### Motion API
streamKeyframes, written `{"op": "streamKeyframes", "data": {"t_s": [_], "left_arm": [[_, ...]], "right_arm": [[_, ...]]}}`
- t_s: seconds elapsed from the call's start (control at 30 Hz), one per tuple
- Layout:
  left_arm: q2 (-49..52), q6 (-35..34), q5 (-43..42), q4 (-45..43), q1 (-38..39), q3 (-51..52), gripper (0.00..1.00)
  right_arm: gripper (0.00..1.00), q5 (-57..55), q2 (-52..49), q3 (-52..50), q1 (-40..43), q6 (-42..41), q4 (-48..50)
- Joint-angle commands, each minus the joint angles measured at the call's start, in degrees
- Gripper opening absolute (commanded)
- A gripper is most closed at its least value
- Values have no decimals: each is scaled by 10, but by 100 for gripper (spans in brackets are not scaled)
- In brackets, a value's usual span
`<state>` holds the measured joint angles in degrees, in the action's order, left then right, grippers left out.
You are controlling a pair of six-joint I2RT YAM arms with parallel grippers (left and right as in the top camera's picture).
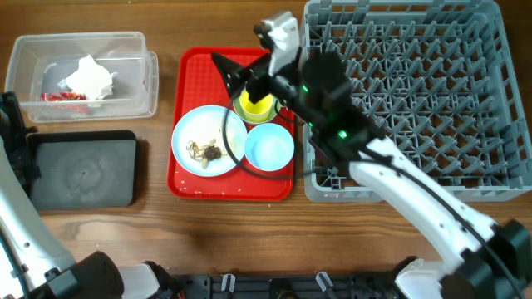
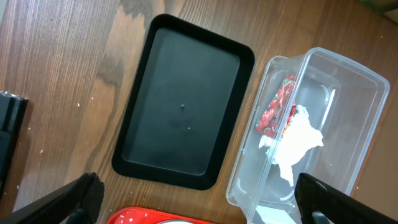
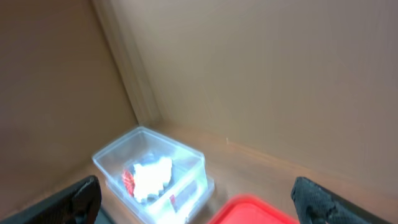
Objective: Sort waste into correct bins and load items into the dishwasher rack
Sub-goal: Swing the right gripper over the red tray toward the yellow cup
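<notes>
The right pincer [image 3: 199, 198], jaws apart and empty, hangs over the yellow cup [image 1: 253, 106] at the far edge of the red tray [image 1: 188, 178]. The left pincer [image 2: 200, 199], also apart, idles left of it. Loading seems in hand: drop onto the cup's rim, close, carry to the rack [image 1: 399, 193] right of the tray.

A flat red serving tray [image 1: 199, 79] with a raised rim and rounded corners lies on the brown wood-grain tabletop [image 1: 166, 241], near its middle, while a plain tan wall [image 3: 261, 74], blurred, rises behind the tabletop's far edge.
</notes>
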<state>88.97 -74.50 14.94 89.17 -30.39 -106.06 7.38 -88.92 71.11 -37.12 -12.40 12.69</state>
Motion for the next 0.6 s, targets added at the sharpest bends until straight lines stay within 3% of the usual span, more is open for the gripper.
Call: {"op": "streamKeyframes", "data": {"t_s": [0.0, 0.23, 0.37, 0.57], "left_arm": [[3, -10, 3, 1, -3, 1, 100], [3, -10, 3, 1, -3, 1, 100], [3, -10, 3, 1, -3, 1, 100], [3, -10, 3, 1, -3, 1, 100]], "right_arm": [[100, -10, -68, 129, 0, 9, -102], [100, -17, -248, 481, -2, 59, -476], [100, -15, -310, 557, -3, 58, -578], [100, -8, -357, 557, -4, 32, -650]]}}
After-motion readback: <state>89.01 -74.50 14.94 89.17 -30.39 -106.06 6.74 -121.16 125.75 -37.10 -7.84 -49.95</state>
